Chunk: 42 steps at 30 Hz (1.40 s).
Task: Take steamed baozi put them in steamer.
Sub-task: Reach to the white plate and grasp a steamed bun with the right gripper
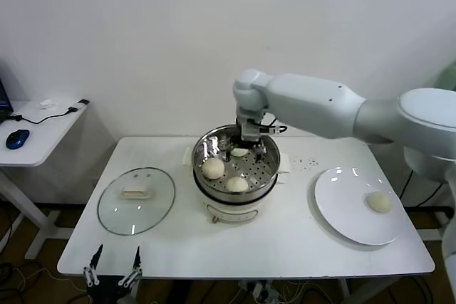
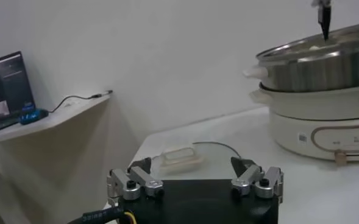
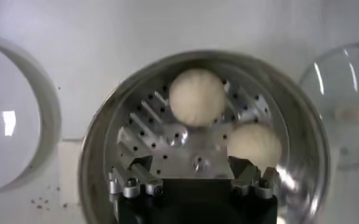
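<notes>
The steel steamer (image 1: 265,169) sits on its white cooker base at the table's middle. Three cream baozi lie in it: one at the left (image 1: 213,168), one at the front (image 1: 237,184), one at the back (image 1: 240,152). A fourth baozi (image 1: 379,201) lies on the white plate (image 1: 342,211) at the right. My right gripper (image 1: 249,133) hangs open and empty over the steamer's back, just above the back baozi. The right wrist view shows its open fingers (image 3: 138,176) over the perforated floor and two baozi (image 3: 197,96) (image 3: 254,145). My left gripper (image 1: 114,267) is parked open just in front of the table's front left edge.
A round glass lid (image 1: 135,201) lies flat left of the steamer; it also shows in the left wrist view (image 2: 185,155). A side table with a blue mouse (image 1: 18,138) stands at the far left. A white wall is close behind.
</notes>
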### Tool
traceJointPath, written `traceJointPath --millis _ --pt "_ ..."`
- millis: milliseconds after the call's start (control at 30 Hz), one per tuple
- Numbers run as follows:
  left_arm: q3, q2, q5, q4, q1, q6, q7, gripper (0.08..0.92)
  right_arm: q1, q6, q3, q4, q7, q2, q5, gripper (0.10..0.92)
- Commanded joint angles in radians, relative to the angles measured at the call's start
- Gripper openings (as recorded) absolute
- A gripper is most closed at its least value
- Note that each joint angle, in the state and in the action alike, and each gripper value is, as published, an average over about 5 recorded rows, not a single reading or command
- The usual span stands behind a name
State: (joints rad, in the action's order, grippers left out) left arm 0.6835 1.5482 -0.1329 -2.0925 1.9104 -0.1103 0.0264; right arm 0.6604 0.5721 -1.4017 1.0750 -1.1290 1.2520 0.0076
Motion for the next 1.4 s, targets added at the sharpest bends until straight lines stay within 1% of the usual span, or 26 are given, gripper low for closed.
traceJointPath --millis 33,167,267,400,500,567,667,767,867,1000,1133,1400 --pt "-0.008 -0.003 0.009 -0.009 0.000 0.000 0.001 0.823 0.168 -0.418 -0.165 -0.027 0.071 -0.222 0.322 0.823" --pt "-0.019 -0.003 0.010 -0.009 0.000 0.000 0.001 0.823 0.131 -0.661 -0.135 -0.002 0.026 -0.379 0.434 0.823" --pt "-0.024 -0.005 0.008 -0.009 0.000 0.000 0.001 0.823 0.066 -0.757 -0.081 -0.008 0.017 -0.489 0.464 0.823" --pt "-0.024 -0.007 0.006 -0.009 -0.001 0.002 0.000 0.823 -0.075 -0.770 0.025 -0.034 -0.011 -0.609 0.399 0.823" --pt "-0.022 -0.007 0.004 -0.010 -0.002 0.005 0.000 0.823 -0.205 -0.734 0.146 -0.056 -0.044 -0.674 0.298 0.823" --pt "-0.021 -0.006 0.000 -0.010 -0.002 0.007 0.000 0.823 -0.300 -0.691 0.243 -0.082 -0.070 -0.701 0.203 0.823" --pt "-0.021 -0.003 -0.007 -0.010 -0.002 0.010 0.000 0.823 -0.431 -0.627 0.372 -0.126 -0.104 -0.717 0.071 0.823" --pt "-0.021 0.001 -0.015 -0.009 -0.003 0.014 0.000 0.823 -0.552 -0.569 0.497 -0.168 -0.117 -0.717 -0.026 0.823" --pt "-0.022 0.006 -0.022 -0.006 -0.005 0.017 0.000 0.823 -0.648 -0.514 0.622 -0.219 -0.110 -0.699 -0.101 0.823" --pt "-0.026 0.013 -0.034 -0.002 -0.010 0.022 0.000 0.823 -0.704 -0.455 0.724 -0.305 -0.088 -0.644 -0.188 0.823" --pt "-0.027 0.019 -0.045 -0.001 -0.012 0.024 0.000 0.823 -0.718 -0.438 0.755 -0.369 -0.084 -0.598 -0.244 0.823" --pt "-0.015 0.019 -0.045 0.003 -0.011 0.022 0.001 0.823 -0.720 -0.430 0.784 -0.447 -0.073 -0.523 -0.276 0.823"
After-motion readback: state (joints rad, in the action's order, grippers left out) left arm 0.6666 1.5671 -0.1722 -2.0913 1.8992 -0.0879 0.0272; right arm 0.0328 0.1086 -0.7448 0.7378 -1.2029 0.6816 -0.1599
